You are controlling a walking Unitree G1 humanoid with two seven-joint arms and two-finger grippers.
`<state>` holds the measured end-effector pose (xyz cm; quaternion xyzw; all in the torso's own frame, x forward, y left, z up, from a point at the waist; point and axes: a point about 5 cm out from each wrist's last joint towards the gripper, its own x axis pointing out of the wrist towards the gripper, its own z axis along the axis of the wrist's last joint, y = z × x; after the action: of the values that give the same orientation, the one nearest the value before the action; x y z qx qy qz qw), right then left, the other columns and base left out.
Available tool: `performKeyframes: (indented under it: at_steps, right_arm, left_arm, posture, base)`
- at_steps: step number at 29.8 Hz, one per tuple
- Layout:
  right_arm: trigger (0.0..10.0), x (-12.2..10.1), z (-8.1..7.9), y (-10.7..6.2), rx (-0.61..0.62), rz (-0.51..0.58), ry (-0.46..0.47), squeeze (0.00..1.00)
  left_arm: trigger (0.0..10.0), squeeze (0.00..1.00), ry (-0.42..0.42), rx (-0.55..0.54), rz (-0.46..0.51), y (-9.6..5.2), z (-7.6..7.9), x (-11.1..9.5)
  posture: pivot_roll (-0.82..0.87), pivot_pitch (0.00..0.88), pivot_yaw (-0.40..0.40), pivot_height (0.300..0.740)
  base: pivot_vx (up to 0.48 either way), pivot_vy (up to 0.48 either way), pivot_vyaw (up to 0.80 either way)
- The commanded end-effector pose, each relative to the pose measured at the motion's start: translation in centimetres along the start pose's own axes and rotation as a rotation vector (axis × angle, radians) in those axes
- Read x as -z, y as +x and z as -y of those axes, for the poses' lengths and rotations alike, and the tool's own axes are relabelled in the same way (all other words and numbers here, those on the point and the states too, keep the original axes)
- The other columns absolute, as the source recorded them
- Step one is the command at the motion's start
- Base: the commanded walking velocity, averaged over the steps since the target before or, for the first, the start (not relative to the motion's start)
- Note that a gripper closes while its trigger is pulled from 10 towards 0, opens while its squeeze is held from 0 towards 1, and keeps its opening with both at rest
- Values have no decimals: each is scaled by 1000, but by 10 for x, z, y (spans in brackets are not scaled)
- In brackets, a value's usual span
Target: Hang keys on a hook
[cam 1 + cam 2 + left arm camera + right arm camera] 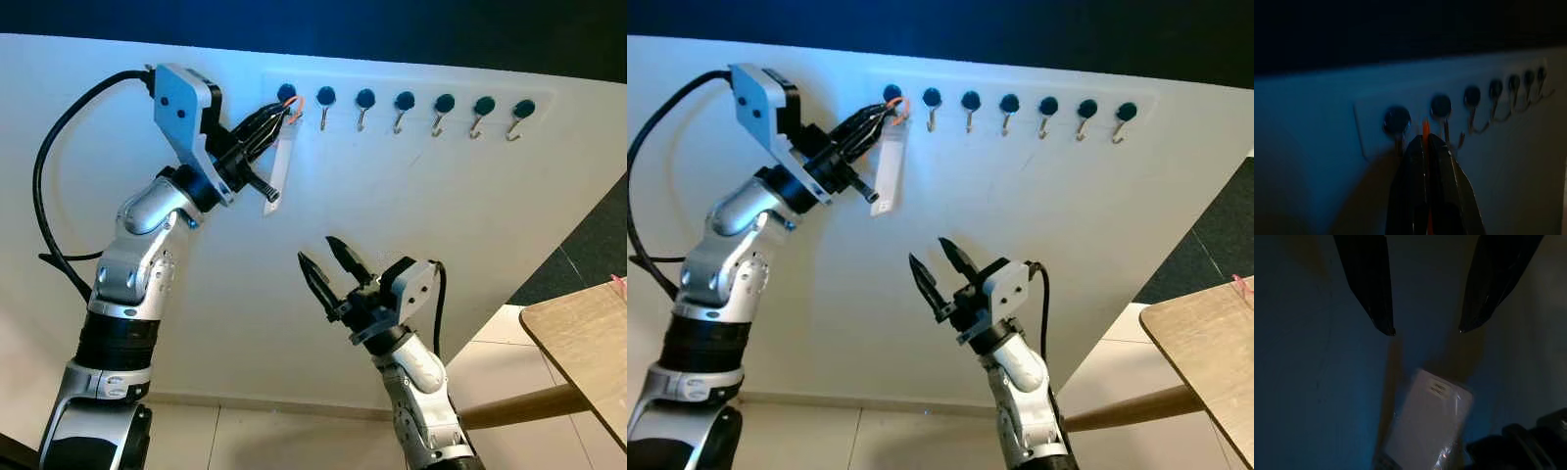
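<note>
A row of several dark-knobbed metal hooks (405, 101) runs along a white wall. My left gripper (282, 112) is raised to the leftmost hook (287, 95) and is shut on a thin orange key loop (1425, 128). A white tag (280, 168) hangs from the loop against the wall. I cannot tell whether the loop sits on the hook. In the left wrist view the shut fingers (1415, 171) point between the first knob (1397, 120) and the second knob (1441, 106). My right gripper (321, 257) is open below, holding nothing, and its wrist view looks up at the white tag (1425, 426).
A wooden table (583, 338) with a slanting leg (519, 406) stands at the right. A black cable (44, 186) loops off my left arm. Light tiled floor (294, 436) meets the wall below.
</note>
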<state>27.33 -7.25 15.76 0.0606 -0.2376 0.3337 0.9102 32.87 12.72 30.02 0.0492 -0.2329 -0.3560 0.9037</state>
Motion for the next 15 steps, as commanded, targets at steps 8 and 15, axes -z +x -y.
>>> performKeyframes:
  at_steps: [8, 15]
  right_arm:
    - [10000, 0, -1, -4, 0, -20, 9, 0]
    - [10000, -1, -1, -3, -2, -20, 9, 0]
  left_arm:
    - [10000, 0, -60, 17, -143, -10, 6, 31]
    - [10000, 0, -52, -7, -168, -11, 2, 35]
  posture:
    - [56, 86, -48, 740]
    - [56, 86, -47, 740]
  base:
    - [0, 0, 0]
    - [0, 0, 0]
